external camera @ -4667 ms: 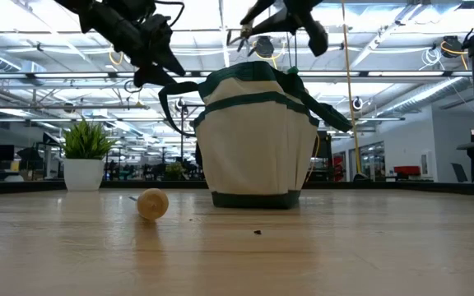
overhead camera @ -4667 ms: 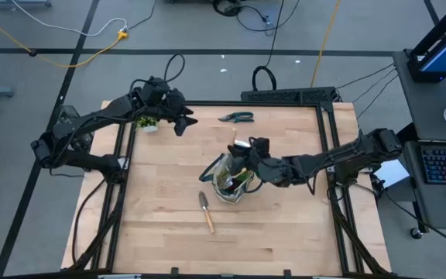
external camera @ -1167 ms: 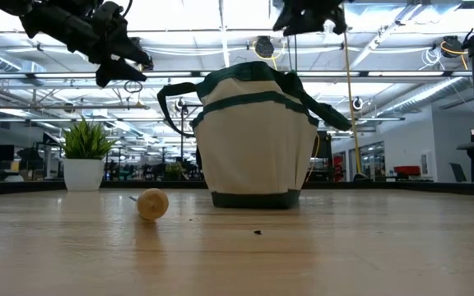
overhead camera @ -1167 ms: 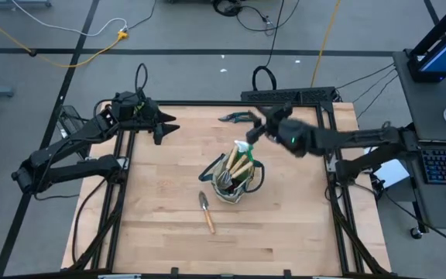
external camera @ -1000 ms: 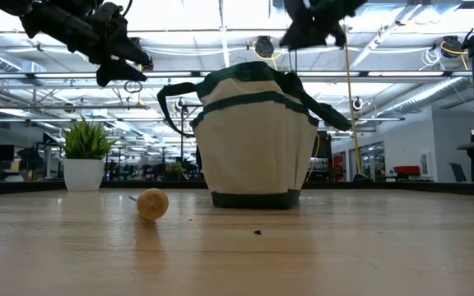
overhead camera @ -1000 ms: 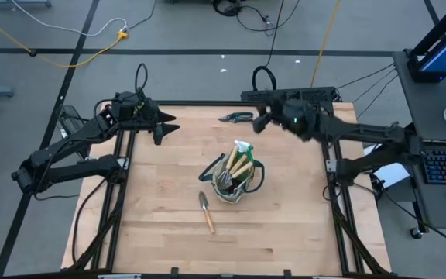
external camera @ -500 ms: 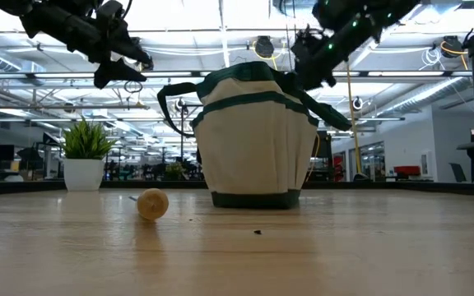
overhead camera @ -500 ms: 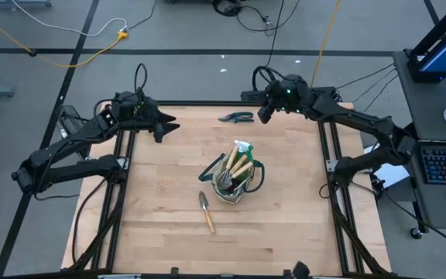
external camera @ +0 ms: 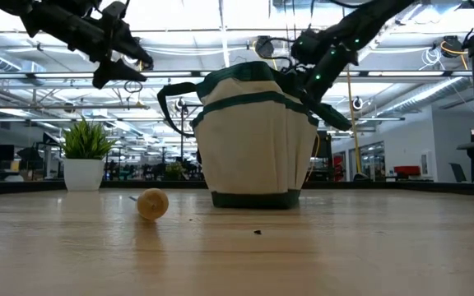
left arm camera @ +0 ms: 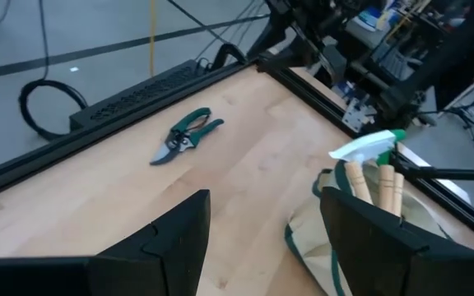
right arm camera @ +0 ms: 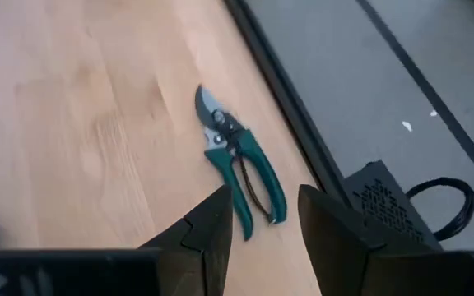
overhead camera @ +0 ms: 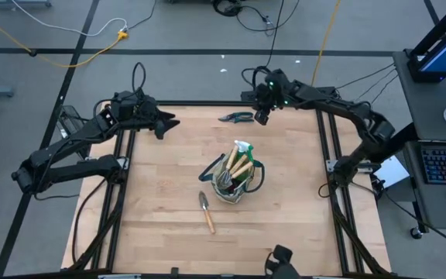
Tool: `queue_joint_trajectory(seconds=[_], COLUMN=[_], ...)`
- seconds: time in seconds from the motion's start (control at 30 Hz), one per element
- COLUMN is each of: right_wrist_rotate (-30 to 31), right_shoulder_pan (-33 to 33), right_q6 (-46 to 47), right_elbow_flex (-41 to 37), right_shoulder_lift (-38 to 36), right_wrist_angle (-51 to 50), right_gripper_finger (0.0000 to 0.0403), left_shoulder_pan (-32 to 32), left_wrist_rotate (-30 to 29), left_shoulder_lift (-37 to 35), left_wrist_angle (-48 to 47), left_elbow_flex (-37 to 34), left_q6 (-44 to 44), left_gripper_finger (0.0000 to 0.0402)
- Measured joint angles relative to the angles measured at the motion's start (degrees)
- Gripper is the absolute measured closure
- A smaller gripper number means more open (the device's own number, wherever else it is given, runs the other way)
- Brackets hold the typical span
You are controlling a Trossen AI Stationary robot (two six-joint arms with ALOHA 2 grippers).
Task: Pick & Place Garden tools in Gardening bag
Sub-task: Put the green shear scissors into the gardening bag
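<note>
Light wooden desk. Beige canvas gardening bag with green trim, centre: already holds wooden-handled tools and green spray bottle. Wooden-handled metal trowel, 7 o'clock of the bag: still out. Green-handled pruning shears, 12 o'clock: still out; right tool beside them, part-open, empty. Left tool, 10 o'clock, part-open, empty.
</note>
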Motion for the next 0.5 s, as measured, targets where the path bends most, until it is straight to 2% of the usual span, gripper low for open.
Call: queue_joint_trajectory(seconds=[0.2, 0.5], right_wrist_rotate=[-0.2, -4.1], right_shoulder_pan=[-0.1, -1.5], right_q6=[-4.3, -6.0], right_elbow_flex=[6.7, 13.7], right_shoulder_lift=[6.4, 13.5], right_wrist_angle=[-7.2, -14.4], right_gripper_finger=[0.0272, 0.0272], left_shoulder_pan=[0.0, 0.0], left_wrist_rotate=[-1.5, -1.5], left_shoulder_lift=[0.0, 0.0], left_wrist_angle=[0.0, 0.0], left_elbow_flex=[0.0, 0.0], left_q6=[-1.1, -2.0], left_gripper_finger=[0.0165, 0.0165])
